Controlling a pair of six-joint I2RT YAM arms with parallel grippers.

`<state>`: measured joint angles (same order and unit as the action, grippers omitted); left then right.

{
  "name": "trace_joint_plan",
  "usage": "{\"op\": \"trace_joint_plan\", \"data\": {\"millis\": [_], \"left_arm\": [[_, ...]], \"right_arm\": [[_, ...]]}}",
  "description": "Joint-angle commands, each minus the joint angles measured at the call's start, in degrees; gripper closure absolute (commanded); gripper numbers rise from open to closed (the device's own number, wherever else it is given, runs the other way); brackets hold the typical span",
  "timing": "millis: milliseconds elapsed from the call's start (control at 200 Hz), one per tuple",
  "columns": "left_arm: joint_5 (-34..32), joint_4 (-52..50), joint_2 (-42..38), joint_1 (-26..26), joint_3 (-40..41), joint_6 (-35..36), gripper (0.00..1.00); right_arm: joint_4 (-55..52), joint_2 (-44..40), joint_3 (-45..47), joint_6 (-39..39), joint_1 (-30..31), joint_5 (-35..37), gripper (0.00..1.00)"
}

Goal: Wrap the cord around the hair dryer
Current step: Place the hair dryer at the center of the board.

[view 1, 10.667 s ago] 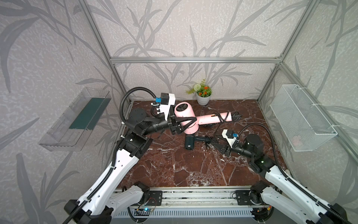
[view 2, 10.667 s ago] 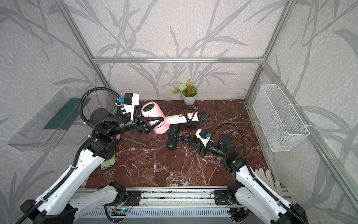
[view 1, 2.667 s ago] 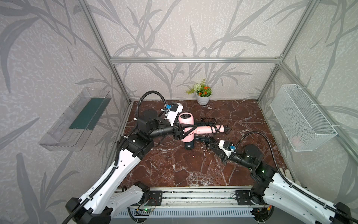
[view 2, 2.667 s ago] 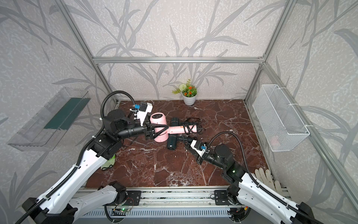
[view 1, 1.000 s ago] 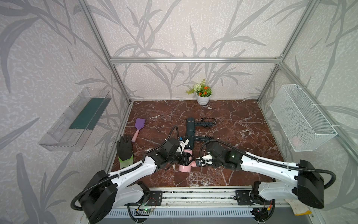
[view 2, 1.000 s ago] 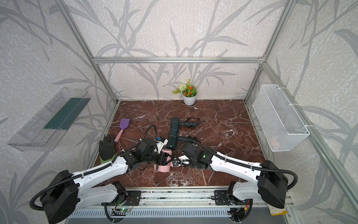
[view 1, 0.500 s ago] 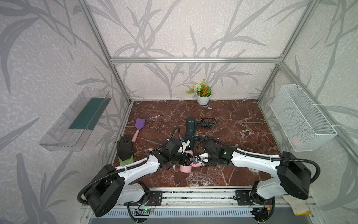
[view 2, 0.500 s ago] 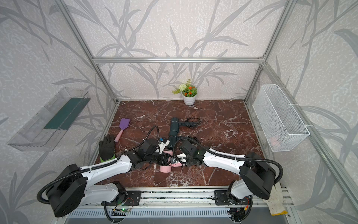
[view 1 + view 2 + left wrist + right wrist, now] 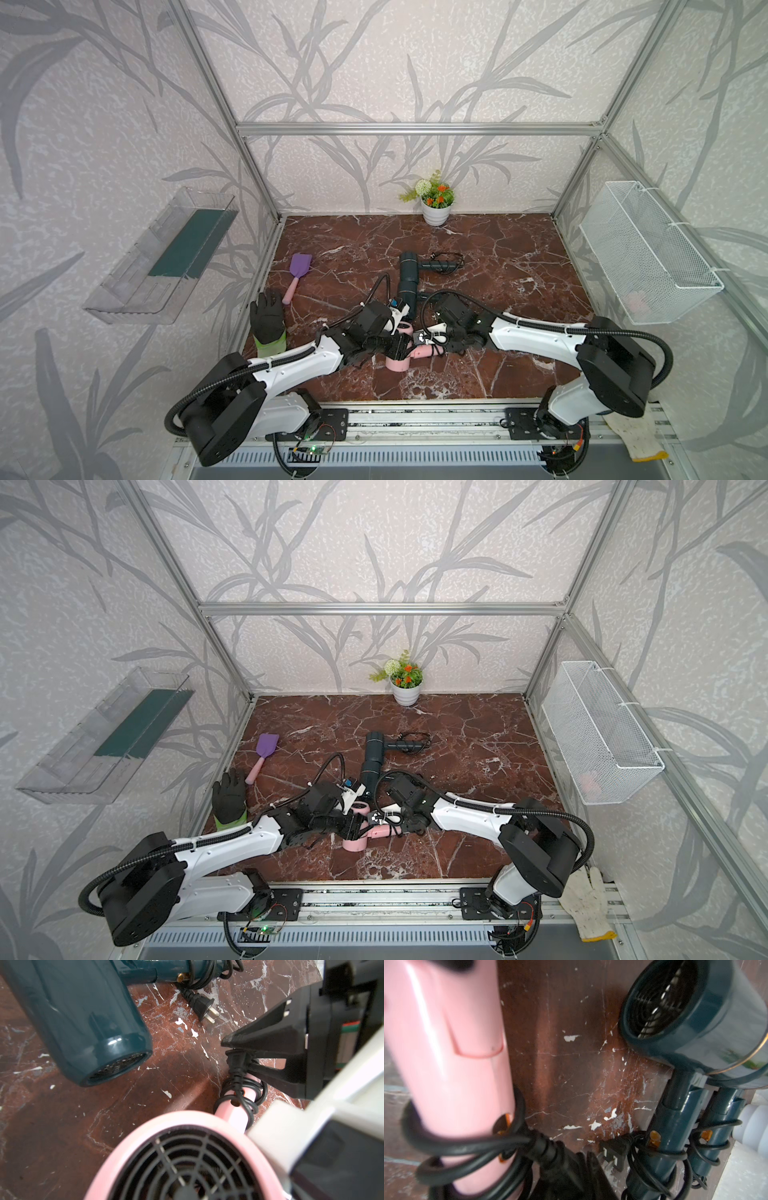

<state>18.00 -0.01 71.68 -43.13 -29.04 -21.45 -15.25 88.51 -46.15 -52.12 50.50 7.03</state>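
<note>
The pink hair dryer [image 9: 397, 365] [image 9: 354, 845] lies on the marble floor near the front edge, its handle pointing right. The black cord [image 9: 245, 1093] [image 9: 467, 1147] is coiled round the end of that handle. My left gripper [image 9: 390, 347] [image 9: 352, 825] is shut across the dryer's body, whose rear grille [image 9: 182, 1167] fills the bottom middle of the left wrist view and hides the fingers. My right gripper [image 9: 434, 345] [image 9: 395, 823] [image 9: 233, 1053] [image 9: 584, 1165] sits at the handle's end, shut on the cord's plug [image 9: 236, 1058] [image 9: 548, 1149].
A dark teal dryer [image 9: 409, 274] [image 9: 83, 1022] with its own cord wrapped lies just behind. A purple spatula [image 9: 297, 272] and a black glove [image 9: 268, 322] are at the left. A flower pot [image 9: 435, 214] stands at the back, and a wire basket [image 9: 648, 266] hangs on the right wall.
Within the last three seconds both arms brought the pink dryer from mid-floor down to the front edge. Over the last second the grippers have stayed there while the right arm's elbow swung left.
</note>
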Motion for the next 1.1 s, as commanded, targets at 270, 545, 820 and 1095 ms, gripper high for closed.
{"op": "trace_joint_plan", "data": {"millis": [270, 545, 820, 1095], "left_arm": [[-9.25, -5.03, 8.09, 0.15, -3.49, 1.5, 1.0], [-10.25, -8.85, 10.61, 0.43, -5.74, 1.85, 1.0], [-10.71, -10.93, 13.14, 1.29, -7.96, 1.47, 0.99], [-11.42, -13.29, 13.57, 2.22, -9.32, 1.59, 0.93]], "right_arm": [[2.35, 1.58, -1.75, 0.24, -0.88, -0.26, 0.57], [2.58, 0.82, -2.19, -0.75, -1.45, 0.34, 0.39], [1.89, -1.49, -2.72, -1.67, -2.4, 1.56, 0.36], [-0.12, -4.16, -3.31, -3.38, -3.94, 4.08, 0.2]]}}
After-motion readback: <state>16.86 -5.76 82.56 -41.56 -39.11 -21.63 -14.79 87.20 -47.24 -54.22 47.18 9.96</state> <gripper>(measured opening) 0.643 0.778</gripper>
